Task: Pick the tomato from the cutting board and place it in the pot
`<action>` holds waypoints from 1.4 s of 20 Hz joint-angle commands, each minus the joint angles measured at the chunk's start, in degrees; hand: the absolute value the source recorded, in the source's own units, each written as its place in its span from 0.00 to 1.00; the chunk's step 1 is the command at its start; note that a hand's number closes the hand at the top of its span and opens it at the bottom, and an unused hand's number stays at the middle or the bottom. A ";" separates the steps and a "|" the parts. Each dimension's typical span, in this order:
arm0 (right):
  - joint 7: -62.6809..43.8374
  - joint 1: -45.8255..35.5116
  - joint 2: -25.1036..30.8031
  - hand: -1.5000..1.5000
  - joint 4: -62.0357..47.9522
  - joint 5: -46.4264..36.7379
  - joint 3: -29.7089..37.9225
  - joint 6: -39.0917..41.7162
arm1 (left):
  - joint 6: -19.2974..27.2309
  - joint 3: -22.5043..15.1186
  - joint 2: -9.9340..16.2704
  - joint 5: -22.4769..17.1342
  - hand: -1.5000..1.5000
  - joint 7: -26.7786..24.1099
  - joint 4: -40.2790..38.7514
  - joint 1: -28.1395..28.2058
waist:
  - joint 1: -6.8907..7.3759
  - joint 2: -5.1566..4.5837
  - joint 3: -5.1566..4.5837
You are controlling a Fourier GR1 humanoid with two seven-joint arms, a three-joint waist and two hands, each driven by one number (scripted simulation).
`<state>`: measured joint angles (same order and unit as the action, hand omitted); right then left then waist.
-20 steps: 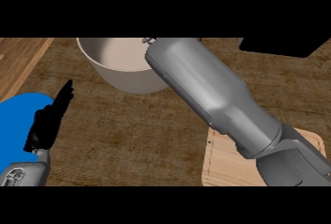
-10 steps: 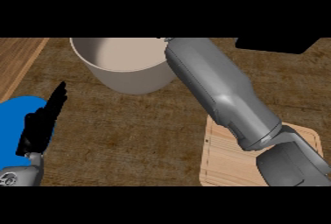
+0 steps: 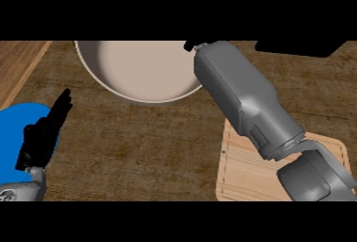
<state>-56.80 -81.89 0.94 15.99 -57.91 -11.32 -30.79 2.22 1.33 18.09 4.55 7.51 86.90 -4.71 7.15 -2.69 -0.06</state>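
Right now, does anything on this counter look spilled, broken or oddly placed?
Nothing looks spilled or damaged. The pot is tipped toward me, its visible inside bare, and the cutting board lies flat. The tomato shows nowhere; the right forearm stretches past the pot's rim, its hand out of view. The left hand rests open over a blue object.
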 commanded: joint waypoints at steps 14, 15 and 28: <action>12.57 1.96 -0.92 0.00 5.38 4.60 8.44 -31.39 | 0.55 -0.51 -1.47 0.11 0.50 1.25 1.08 0.45 | 0.07 0.20 0.13; 13.05 1.53 -0.92 0.00 5.97 5.27 8.97 -32.74 | -0.49 0.66 -0.34 -0.63 0.50 0.49 -0.63 -0.54 | -0.25 0.13 0.05; 24.42 10.88 -0.93 0.00 16.18 28.84 -0.14 -37.56 | -0.56 0.33 -1.17 0.07 0.50 0.58 0.29 1.73 | -1.08 1.82 0.06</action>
<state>-33.66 -75.06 0.25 28.52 -35.51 -5.98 -62.95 2.35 2.02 17.31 5.00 8.22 86.22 -4.39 6.12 -1.28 0.00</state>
